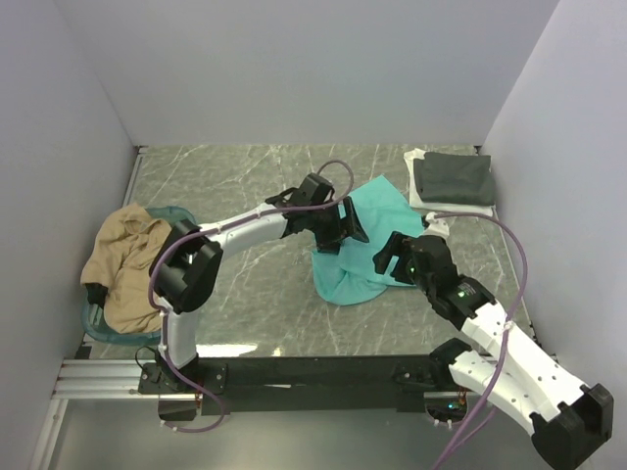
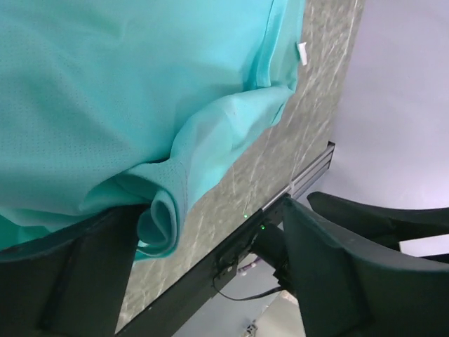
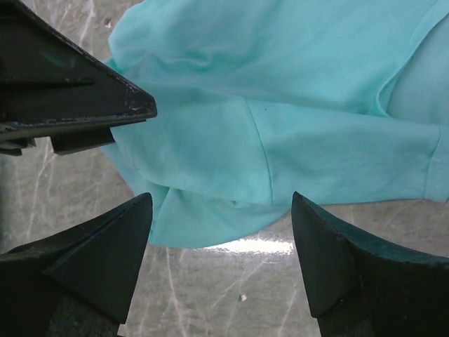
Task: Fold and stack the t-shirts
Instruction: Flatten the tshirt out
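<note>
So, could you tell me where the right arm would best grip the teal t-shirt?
Probably its rounded near edge, from above on the robot's side: the teal t-shirt lies flat, cloth doubled there, ahead of the right tool's open fingers.

Bright, even light; soft shadows; glare on the table; near fingers blurred.

Top cam is looking down on whole table from behind; both wrist cams are pointing close-up at teal t-shirt.
</note>
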`<state>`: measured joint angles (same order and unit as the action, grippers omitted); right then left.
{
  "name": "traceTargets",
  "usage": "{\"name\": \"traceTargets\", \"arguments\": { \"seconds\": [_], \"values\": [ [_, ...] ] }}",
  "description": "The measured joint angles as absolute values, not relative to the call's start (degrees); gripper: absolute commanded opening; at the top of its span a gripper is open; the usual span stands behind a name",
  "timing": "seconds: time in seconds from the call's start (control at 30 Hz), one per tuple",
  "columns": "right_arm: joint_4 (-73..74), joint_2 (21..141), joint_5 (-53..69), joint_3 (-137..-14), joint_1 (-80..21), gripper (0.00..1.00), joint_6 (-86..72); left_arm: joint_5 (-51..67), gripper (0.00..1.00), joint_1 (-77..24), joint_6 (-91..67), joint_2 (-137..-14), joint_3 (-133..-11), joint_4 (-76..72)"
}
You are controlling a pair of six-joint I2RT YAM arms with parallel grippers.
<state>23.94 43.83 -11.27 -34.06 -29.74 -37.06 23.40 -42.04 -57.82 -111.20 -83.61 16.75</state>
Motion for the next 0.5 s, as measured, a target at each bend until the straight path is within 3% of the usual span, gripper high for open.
{"name": "traceTargets", "arguments": {
  "seconds": [0.23, 0.5],
  "values": [
    [24.69, 47.46, -12.12, -36.86, -35.33, 0.85, -33.01, 21.39, 0.9, -39.18, -56.62, -106.56, -79.48, 18.44],
    [21.43, 62.11, -12.6, -44.14, -44.53, 0.82, -28.53, 14.31, 0.92, -34.04, -54.39, -93.19, -72.99, 21.89]
  ]
}}
